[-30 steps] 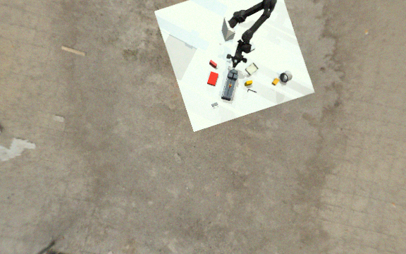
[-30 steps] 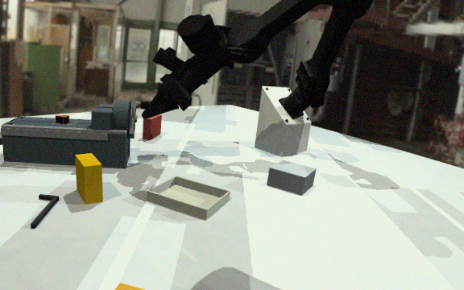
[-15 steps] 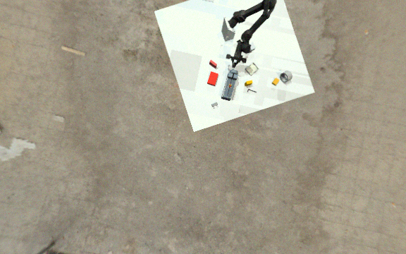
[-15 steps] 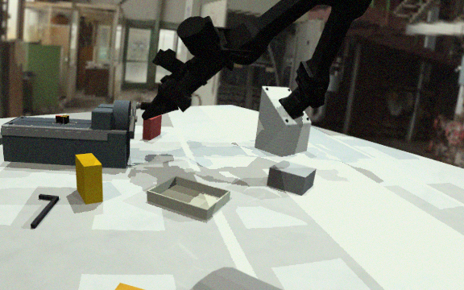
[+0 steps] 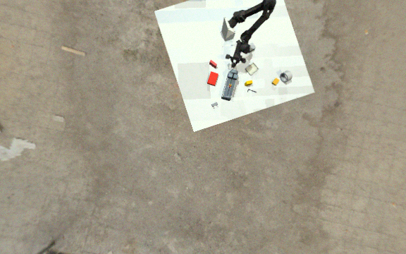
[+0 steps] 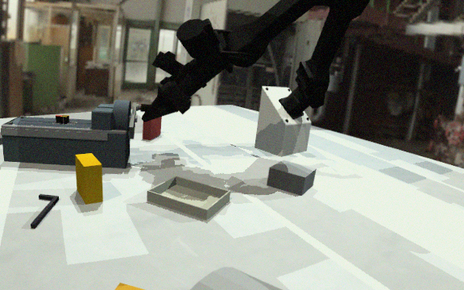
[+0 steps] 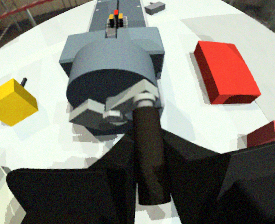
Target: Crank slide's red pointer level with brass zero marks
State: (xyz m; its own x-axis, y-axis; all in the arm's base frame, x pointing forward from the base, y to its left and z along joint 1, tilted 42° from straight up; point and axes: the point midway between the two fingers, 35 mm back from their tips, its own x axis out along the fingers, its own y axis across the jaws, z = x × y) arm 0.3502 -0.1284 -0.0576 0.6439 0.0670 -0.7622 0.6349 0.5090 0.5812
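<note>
— What's nearest in the exterior view?

— An orange block and a grey round object, both cut off by the bottom edge, then an L-shaped black key [image 6: 43, 209] and an upright yellow block [image 6: 89, 177], with a shallow grey tray [image 6: 188, 197] beside them on the white table [image 6: 377, 225]. A little further back sits a small dark grey block [image 6: 291, 177].

— And the machine?

— The grey-blue slide machine [image 6: 60, 138] lies behind the yellow block, long and low. Its round crank housing [image 6: 122, 114] faces the arm. On top of the slide, the red pointer [image 7: 115, 19] sits well back from the crank end; whether it lines up with the brass marks is too small to tell.

— What is the pincer doing?

— The gripper [image 6: 147, 113] is clamped narrow on the crank handle [image 7: 148, 145], a dark cylinder jutting from the housing, seen close in the wrist view.

— Anything beyond?

— A red block [image 6: 151, 128] stands just behind the gripper, and a pale wedge-shaped stand [image 6: 280, 122] is further right. From above, a flat red slab [image 5: 213, 78] lies beside the machine.
</note>
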